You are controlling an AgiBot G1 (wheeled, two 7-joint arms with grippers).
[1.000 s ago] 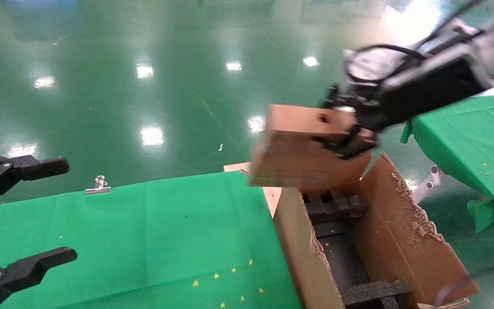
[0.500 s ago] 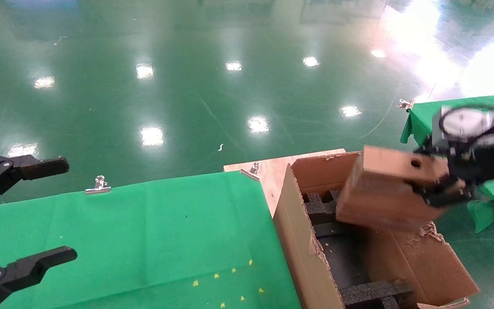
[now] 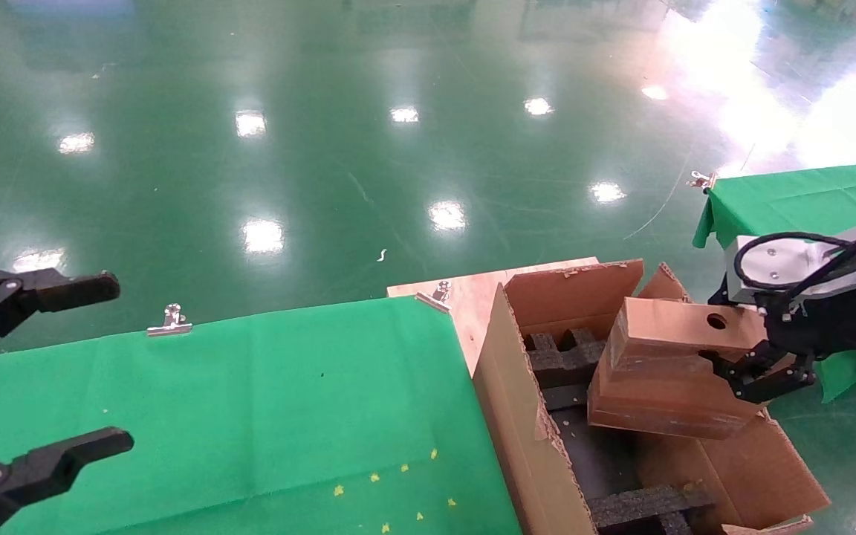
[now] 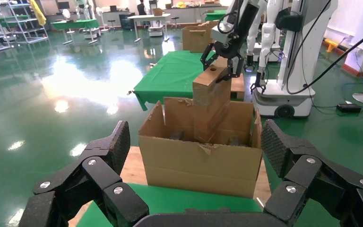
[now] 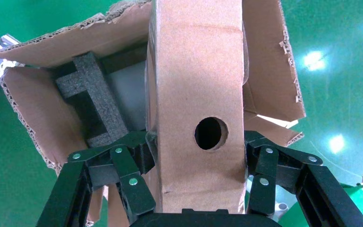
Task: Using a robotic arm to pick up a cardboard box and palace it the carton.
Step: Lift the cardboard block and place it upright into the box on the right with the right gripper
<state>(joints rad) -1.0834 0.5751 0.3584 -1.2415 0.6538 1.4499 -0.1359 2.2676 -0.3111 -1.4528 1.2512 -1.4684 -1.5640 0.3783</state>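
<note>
Cardboard box (image 3: 669, 371) held on edge above the open carton (image 3: 532, 446) by the right gripper (image 3: 759, 368).
The claw is closed across the box's two broad faces, near the narrow face that bears the round hole (image 3: 716, 321); the box hangs tilted over the black foam inserts (image 3: 562, 360), with its lower part apparently just inside the carton's mouth. The box is judged light and stiff yet crushable, its plain board offering fair friction; a moderate squeeze across the broad faces near one end is judged suitable. The left gripper (image 3: 49, 364) is parked, jaws wide apart and holding nothing, over the green table (image 3: 250, 401).
</note>
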